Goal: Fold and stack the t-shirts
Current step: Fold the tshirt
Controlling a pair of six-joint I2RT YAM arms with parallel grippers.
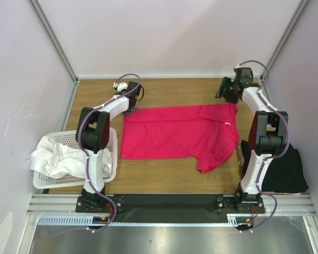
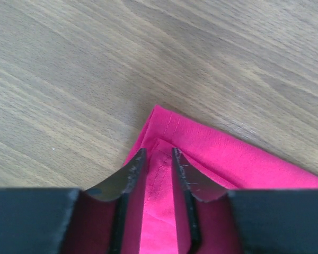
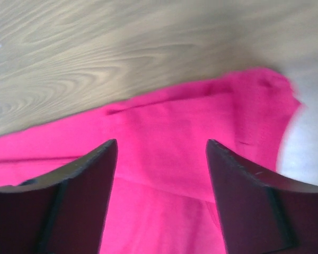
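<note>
left tool [image 2: 158, 153]: jaws nearly together with a narrow gap, pink cloth lying in it; can't tell if it's pinched. Sits on the upper left corner of the pink shirt [image 1: 175, 135].
right tool [image 3: 160, 143]: jaws wide apart, holding nothing, hovering over the shirt's upper right corner, near the collar end.
pink shirt: spread across the middle of the surface [image 1: 164, 177], mostly flat, one sleeve hanging toward lower right.
handling: light, limp, thin; likely drags and wrinkles rather than slides. Pinch the hemmed corners, both layers, one tool per corner.
risk: catching only the top layer would probably skew the fold.
black shirt [image 1: 286, 169]: lower right, by the right arm's base.
white shirts [image 1: 55, 156]: heaped in the basket [image 1: 42, 182], lower left.
</note>
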